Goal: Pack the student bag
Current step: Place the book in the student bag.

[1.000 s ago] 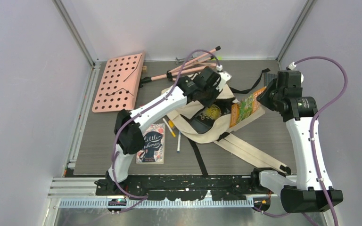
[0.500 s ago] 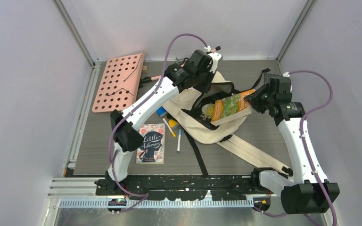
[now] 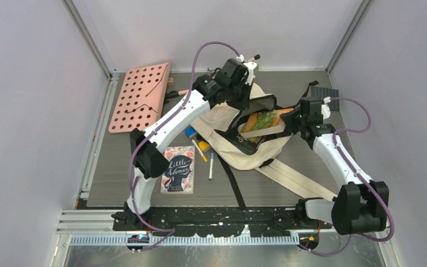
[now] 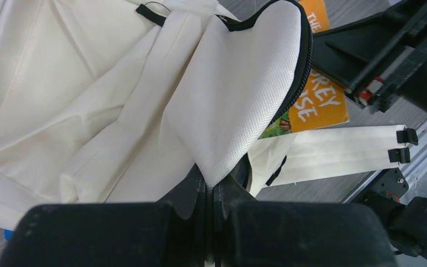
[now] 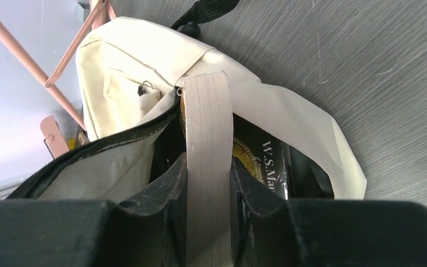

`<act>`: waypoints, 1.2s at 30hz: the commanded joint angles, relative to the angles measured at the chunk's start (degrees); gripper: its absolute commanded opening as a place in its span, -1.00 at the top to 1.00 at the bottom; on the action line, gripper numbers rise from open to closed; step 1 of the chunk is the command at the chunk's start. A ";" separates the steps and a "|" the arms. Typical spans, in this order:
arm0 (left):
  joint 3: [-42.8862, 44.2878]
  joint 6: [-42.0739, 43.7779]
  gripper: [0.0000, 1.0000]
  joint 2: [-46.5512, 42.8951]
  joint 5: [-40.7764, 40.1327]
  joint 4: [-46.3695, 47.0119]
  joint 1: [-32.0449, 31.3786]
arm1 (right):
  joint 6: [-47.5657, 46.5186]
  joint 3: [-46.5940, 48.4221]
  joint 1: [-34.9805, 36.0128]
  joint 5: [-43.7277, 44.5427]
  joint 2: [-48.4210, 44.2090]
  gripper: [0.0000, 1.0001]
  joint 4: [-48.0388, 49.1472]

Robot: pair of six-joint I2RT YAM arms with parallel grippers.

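Top external view: the student bag [image 3: 256, 158] lies mid-counter, mouth turned up, straps trailing toward the arm bases. Your left tool [image 3: 249, 104] is at the bag's far rim. It's shut tight on the flap [image 4: 244, 94], no gap btwn the fingers, holding the mouth up and open. Your right tool [image 3: 289, 120] is clamped on the orange-green book [image 3: 262, 119], gripping it across the page block. The book's front end is over the opening, just beside the lifted flap.

Risks from here, as I judge them:
1) Book corner could snag the black zipper [image 5: 117, 139]. Right wrist cam shows the page block right against that rim, so a push at this angle may drag cloth instead of sliding in.
2) A dark book [image 5: 272, 161] sits inside, touching yours. It may block the way & wedge both.
3) Bag is soft and unanchored. Shove too hard and it'll slide on the counter [image 3: 117, 167] or pull the flap out of the left tool, and then the mouth collapses.
4) Let go too soon and the book could tip out over the rim.

Re position: bag is below & ahead of the right tool, w/ the left tool on the opposite side of the mouth.
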 commanded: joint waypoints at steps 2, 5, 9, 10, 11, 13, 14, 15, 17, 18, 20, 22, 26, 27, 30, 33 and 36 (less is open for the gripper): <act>0.34 -2.17 1.00 -1.67 2.33 5.19 0.00 | 2.06 3.01 4.60 7.65 3.50 0.99 6.92; -0.41 -2.93 1.00 -1.64 3.44 5.71 0.01 | 3.30 2.36 6.86 9.27 6.44 0.99 7.79; -0.61 -3.36 1.00 -1.67 3.77 6.14 0.01 | 4.89 -0.32 9.01 11.93 9.26 0.99 12.13; -0.74 -3.36 1.00 -1.85 3.61 6.37 0.01 | 4.37 -0.13 9.94 12.29 10.72 0.98 12.39; -0.87 -3.43 1.00 -1.85 3.57 6.45 0.01 | 4.26 0.38 10.44 12.15 11.62 0.96 12.39; -0.88 -3.75 1.00 -1.89 3.62 6.46 0.01 | 4.67 0.78 11.81 11.40 14.19 0.88 12.77; -0.95 -3.92 1.00 -1.90 3.73 6.46 0.01 | 5.17 0.81 12.71 10.91 15.71 0.81 13.23; -1.09 -4.08 1.00 -1.93 3.80 6.53 0.01 | 5.28 0.84 13.14 10.58 16.32 0.78 13.85; -1.66 -4.36 1.00 -2.19 3.83 6.70 0.01 | 5.30 1.26 14.09 9.77 18.18 0.69 14.04; -2.02 -4.48 1.00 -2.38 3.77 6.80 0.01 | 5.32 1.32 14.36 9.07 19.41 0.60 14.01; -3.03 -4.55 1.00 -2.86 3.53 7.06 0.01 | 5.54 1.30 14.32 7.98 20.74 0.44 13.91; -3.97 -4.51 1.00 -3.58 3.15 7.18 0.01 | 4.70 1.80 14.23 7.84 20.94 0.24 12.48; -5.47 -4.72 1.00 -4.45 2.96 7.42 0.09 | 1.00 4.89 14.18 10.01 20.03 -0.18 5.69; -5.60 -4.74 1.00 -4.52 3.01 7.46 0.09 | 0.01 5.86 14.14 10.63 20.00 -0.26 3.15; -5.63 -4.54 1.00 -4.74 2.87 7.43 0.09 | -1.44 6.54 13.65 10.39 20.26 -0.31 0.35; -5.63 -4.42 1.00 -4.88 2.87 7.34 0.17 | -2.30 6.31 13.09 9.55 20.42 -0.23 -0.23; -5.72 -4.42 1.00 -4.68 3.09 7.45 0.25 | -2.97 6.55 12.96 8.34 21.19 -0.12 0.64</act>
